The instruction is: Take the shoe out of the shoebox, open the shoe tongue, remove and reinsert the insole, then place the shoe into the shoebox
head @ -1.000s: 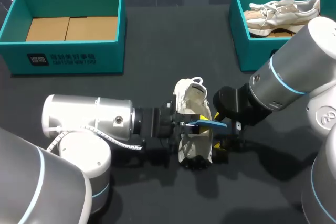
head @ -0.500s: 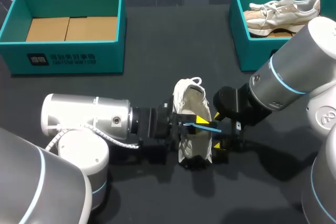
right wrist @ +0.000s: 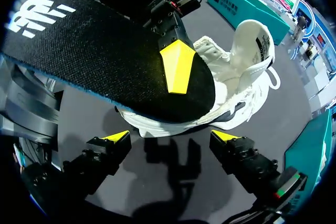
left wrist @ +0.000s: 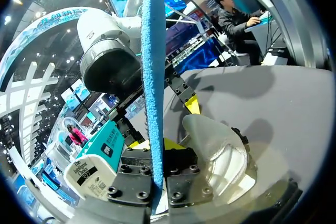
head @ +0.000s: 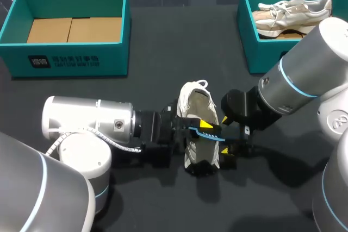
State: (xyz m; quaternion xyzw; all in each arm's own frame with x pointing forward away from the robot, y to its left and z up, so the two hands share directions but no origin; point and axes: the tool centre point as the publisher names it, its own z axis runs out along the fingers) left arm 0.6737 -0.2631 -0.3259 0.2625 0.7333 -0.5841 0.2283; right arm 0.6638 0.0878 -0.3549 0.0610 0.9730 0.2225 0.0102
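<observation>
Most of the insole (right wrist: 100,45) shows in the right wrist view: its black upper face runs out of sight at one end and covers the heel of the white shoe (right wrist: 239,72) beneath it. One yellow fingertip (right wrist: 178,66) of the left gripper (head: 202,129) presses on that face; the finger under it is hidden. From the left wrist the insole is only a blue edge-on strip rising between that gripper's fingers (left wrist: 181,174), which are clamped on it from both sides, and it blocks much of what lies ahead. The shoe stands on the dark tabletop (head: 163,69), tongue and opening in plain sight, under the held insole and between the two grippers. The right gripper (right wrist: 170,139) has its fingers spread wide with nothing between them; the shoe sits just ahead of them, apart. At the far right a teal shoebox (head: 251,52) is partly hidden by the right arm (head: 310,74).
</observation>
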